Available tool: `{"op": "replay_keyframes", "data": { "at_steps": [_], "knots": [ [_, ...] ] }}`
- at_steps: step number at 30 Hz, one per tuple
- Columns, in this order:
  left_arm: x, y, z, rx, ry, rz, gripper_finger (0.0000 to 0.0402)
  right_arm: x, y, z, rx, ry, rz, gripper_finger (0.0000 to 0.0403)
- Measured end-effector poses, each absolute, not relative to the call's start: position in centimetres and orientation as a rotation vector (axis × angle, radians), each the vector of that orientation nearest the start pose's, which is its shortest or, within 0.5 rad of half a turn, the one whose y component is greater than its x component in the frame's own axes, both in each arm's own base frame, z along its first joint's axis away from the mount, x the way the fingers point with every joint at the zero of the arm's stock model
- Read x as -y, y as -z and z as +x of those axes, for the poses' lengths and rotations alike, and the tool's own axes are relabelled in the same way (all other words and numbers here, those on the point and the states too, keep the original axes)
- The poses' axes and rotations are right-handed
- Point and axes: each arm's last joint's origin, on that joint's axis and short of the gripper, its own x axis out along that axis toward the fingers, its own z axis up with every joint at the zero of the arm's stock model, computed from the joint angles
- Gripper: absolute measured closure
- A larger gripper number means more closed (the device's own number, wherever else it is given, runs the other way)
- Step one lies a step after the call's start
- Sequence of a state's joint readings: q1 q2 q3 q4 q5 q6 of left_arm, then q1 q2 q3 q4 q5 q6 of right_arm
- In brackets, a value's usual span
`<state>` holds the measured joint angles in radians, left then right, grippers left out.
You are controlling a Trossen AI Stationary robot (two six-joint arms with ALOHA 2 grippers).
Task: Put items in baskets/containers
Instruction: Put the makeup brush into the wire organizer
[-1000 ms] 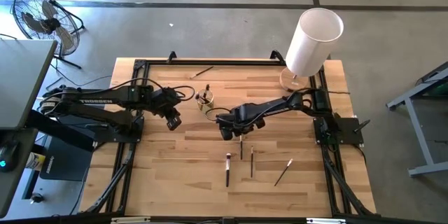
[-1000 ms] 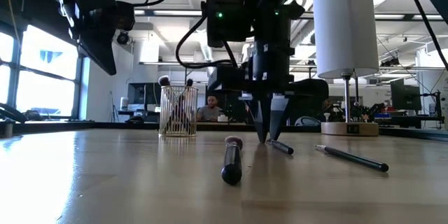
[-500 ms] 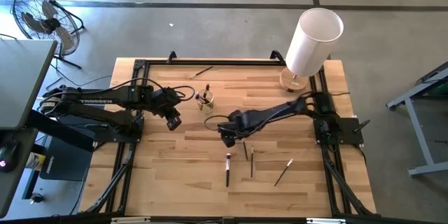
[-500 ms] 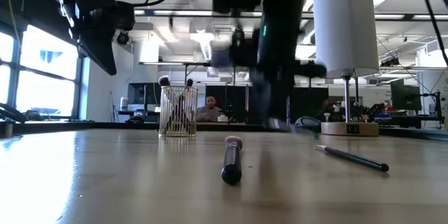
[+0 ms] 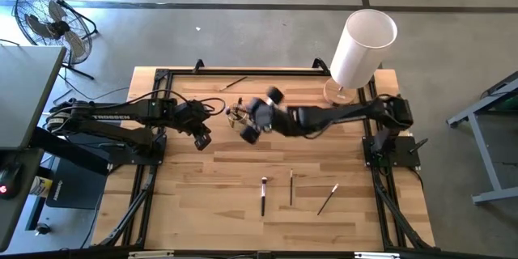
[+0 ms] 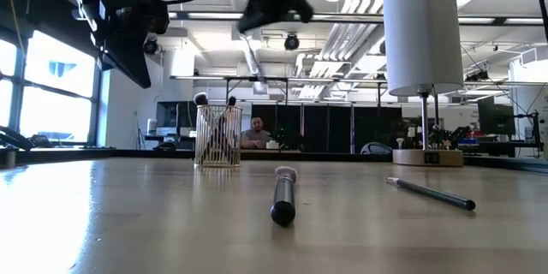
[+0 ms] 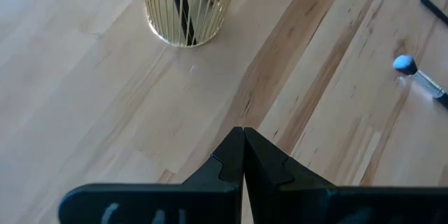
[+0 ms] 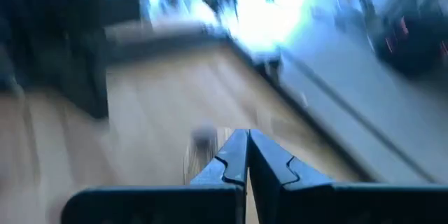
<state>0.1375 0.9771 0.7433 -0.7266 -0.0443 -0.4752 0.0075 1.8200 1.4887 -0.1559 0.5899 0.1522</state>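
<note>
The cup (image 5: 235, 114) is a small golden wire beaker holding two brushes, standing on its base at mid-table, and is also seen as cup (image 6: 217, 137) and cup (image 7: 189, 10). My right gripper (image 5: 248, 133) hangs high beside the cup, blurred, with its fingers (image 8: 246, 147) shut. My left gripper (image 5: 201, 139), shut, hovers left of the cup, and its wrist view shows it as left gripper (image 7: 243, 131). On the near half of the table lie a thick brush (image 5: 263, 195), a thin stick (image 5: 291, 187) and a slanted stick (image 5: 328, 198). Another stick (image 5: 235, 83) lies near the far edge. My right gripper is shut and lifted well clear of the table. The thin stick it stood over a second ago is gone from the boards. Blur hides the place of contact, so which part of the stick it has and how the stick sits cannot be told.
A tall white cylinder (image 5: 363, 47) on a round base stands at the far right corner. A dark frame (image 5: 166, 73) runs round the table's edges. Bare boards lie between the cup and the near sticks. Beyond the table, a person sits far off in the room.
My right gripper has risen from among the near sticks and swung fast toward the far left, up beside the cup. One thin stick that lay under it has left the table. The other sticks and my left arm have kept still.
</note>
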Motion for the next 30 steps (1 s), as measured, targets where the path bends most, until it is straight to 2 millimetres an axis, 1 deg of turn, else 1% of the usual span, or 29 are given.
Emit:
{"op": "replay_keyframes", "data": {
  "at_steps": [3, 5, 9, 12, 14, 16, 19, 23, 27, 30],
  "knots": [
    [-2.6, -24.5, 17.8, -0.902, -0.394, -0.477, 0.0401, 4.0, -30.3, 43.3, -0.250, 0.543, -0.043, 0.0402],
    [-2.6, -24.5, 17.8, -0.903, -0.396, -0.469, 0.0401, 5.5, -30.1, 43.9, -0.186, 0.512, -0.079, 0.0402],
    [-2.6, -24.5, 17.8, -0.902, -0.400, -0.464, 0.0401, 8.1, -28.2, 45.1, -0.157, 0.429, -0.083, 0.0403],
    [-2.6, -24.5, 17.8, -0.903, -0.398, -0.465, 0.0401, 9.4, -26.2, 45.6, -0.191, 0.396, -0.040, 0.0403],
    [-2.6, -24.5, 17.8, -0.903, -0.398, -0.467, 0.0401, 9.9, -24.9, 46.0, -0.223, 0.379, -0.033, 0.0403],
    [-2.6, -24.5, 17.8, -0.903, -0.398, -0.470, 0.0401, 9.9, -24.0, 46.2, -0.247, 0.374, -0.042, 0.0403],
    [-2.6, -24.5, 17.8, -0.903, -0.398, -0.470, 0.0401, 9.9, -23.5, 46.3, -0.273, 0.388, -0.064, 0.0399],
    [-2.6, -24.5, 17.9, -0.897, -0.398, -0.470, 0.0401, 9.9, -22.9, 46.2, -0.330, 0.377, -0.046, 0.0384],
    [-2.7, -24.7, 18.1, -0.862, -0.413, -0.459, 0.0400, 9.8, -22.6, 46.1, -0.355, 0.378, -0.005, 0.0358],
    [-2.8, -24.7, 18.1, -0.854, -0.420, -0.456, 0.0400, 9.7, -22.3, 45.8, -0.415, 0.365, 0.005, 0.0333]
  ]
}}
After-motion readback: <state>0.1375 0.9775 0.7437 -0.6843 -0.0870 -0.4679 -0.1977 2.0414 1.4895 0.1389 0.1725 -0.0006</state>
